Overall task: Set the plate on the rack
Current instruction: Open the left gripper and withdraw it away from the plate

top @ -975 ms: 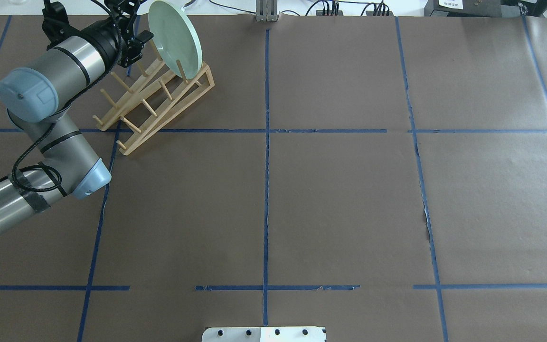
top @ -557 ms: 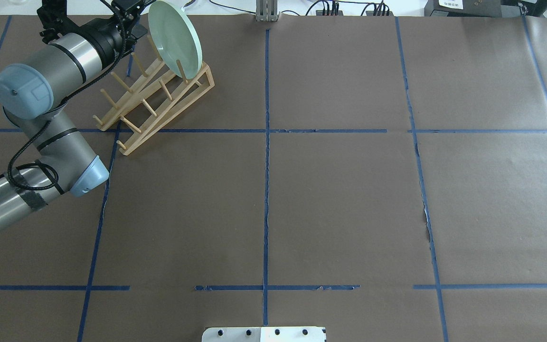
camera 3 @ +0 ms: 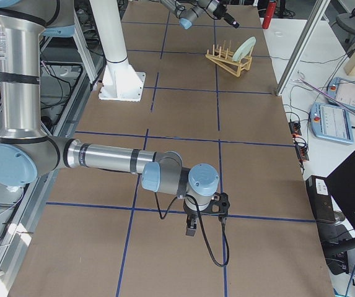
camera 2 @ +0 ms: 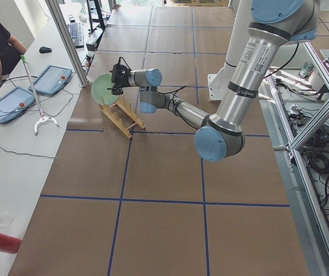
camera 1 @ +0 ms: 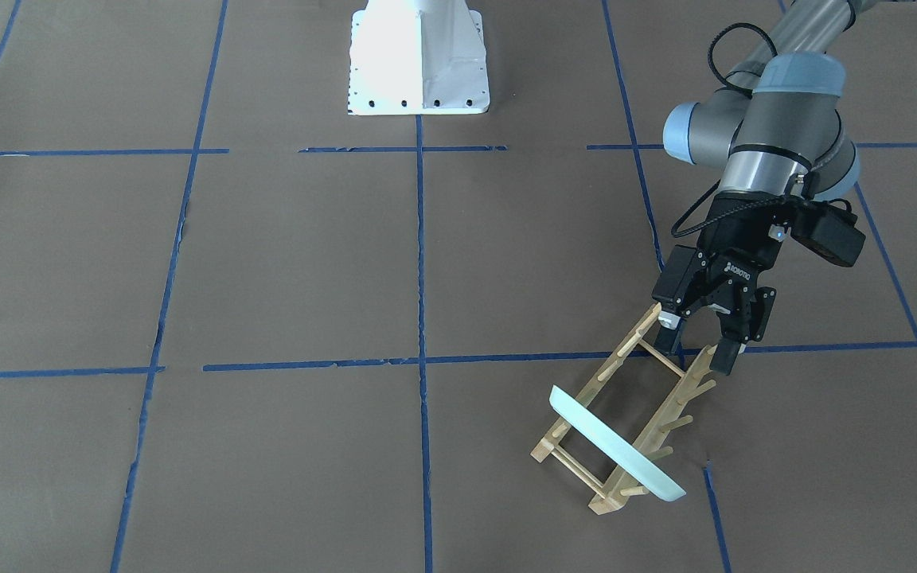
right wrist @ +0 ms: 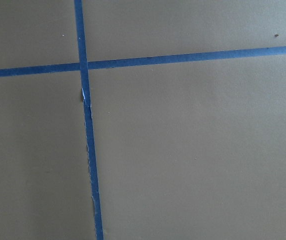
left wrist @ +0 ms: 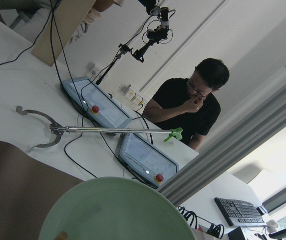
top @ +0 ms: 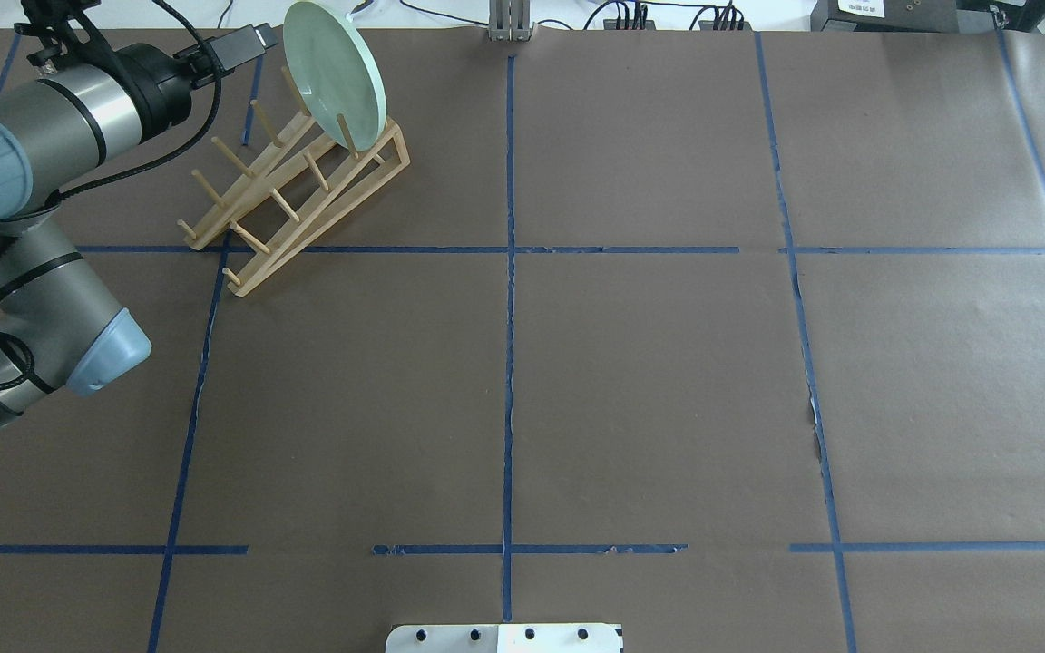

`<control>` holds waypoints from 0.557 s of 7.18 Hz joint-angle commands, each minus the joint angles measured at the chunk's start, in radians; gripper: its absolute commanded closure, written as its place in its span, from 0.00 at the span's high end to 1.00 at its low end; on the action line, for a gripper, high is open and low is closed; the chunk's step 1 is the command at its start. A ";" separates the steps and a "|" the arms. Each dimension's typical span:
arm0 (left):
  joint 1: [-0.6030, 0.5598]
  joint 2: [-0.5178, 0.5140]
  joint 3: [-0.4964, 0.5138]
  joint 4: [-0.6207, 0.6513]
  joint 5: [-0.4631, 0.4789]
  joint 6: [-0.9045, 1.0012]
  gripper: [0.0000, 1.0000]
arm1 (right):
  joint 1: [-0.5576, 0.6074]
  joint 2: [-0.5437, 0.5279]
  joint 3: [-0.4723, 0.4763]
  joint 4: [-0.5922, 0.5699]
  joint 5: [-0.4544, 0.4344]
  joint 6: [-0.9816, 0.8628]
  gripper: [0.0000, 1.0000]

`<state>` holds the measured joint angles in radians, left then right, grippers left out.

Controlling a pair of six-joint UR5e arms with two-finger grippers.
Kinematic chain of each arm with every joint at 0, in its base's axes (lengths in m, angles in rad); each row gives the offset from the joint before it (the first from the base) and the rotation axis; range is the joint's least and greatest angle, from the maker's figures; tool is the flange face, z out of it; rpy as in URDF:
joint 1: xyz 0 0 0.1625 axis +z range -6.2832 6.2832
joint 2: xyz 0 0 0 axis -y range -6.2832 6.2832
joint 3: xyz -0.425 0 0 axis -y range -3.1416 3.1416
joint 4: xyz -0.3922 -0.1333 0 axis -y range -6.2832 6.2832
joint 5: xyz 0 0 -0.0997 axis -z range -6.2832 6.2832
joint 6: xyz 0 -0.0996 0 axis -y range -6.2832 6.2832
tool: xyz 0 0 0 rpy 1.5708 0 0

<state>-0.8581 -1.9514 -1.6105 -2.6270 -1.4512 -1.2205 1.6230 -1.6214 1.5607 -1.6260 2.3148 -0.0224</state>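
Fingers of the left pincer are cut off in the overhead view, but the front-facing view shows them spread apart and empty over the near end of the light wooden pegged dish rack; whether they touch the wood is unclear. The round pale mint-green glazed plate stands tilted on edge between pegs at the rack's far end, on the far left of the brown paper-covered surface. The right pincer shows in a side view, and it is apart.
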 commanded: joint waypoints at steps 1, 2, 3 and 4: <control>-0.036 0.058 -0.107 0.242 -0.012 0.279 1.00 | 0.000 0.000 -0.001 0.000 0.000 -0.001 1.00; -0.076 0.089 -0.123 0.293 -0.076 0.393 1.00 | 0.000 0.000 0.001 0.000 0.000 -0.001 1.00; -0.160 0.091 -0.121 0.380 -0.242 0.468 1.00 | 0.000 0.000 -0.001 0.000 0.000 -0.001 1.00; -0.249 0.089 -0.115 0.468 -0.381 0.607 1.00 | 0.000 0.000 -0.001 0.000 0.000 0.001 1.00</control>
<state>-1.0083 -1.8665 -1.7270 -2.2631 -1.6688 -0.7607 1.6230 -1.6214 1.5605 -1.6260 2.3148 -0.0227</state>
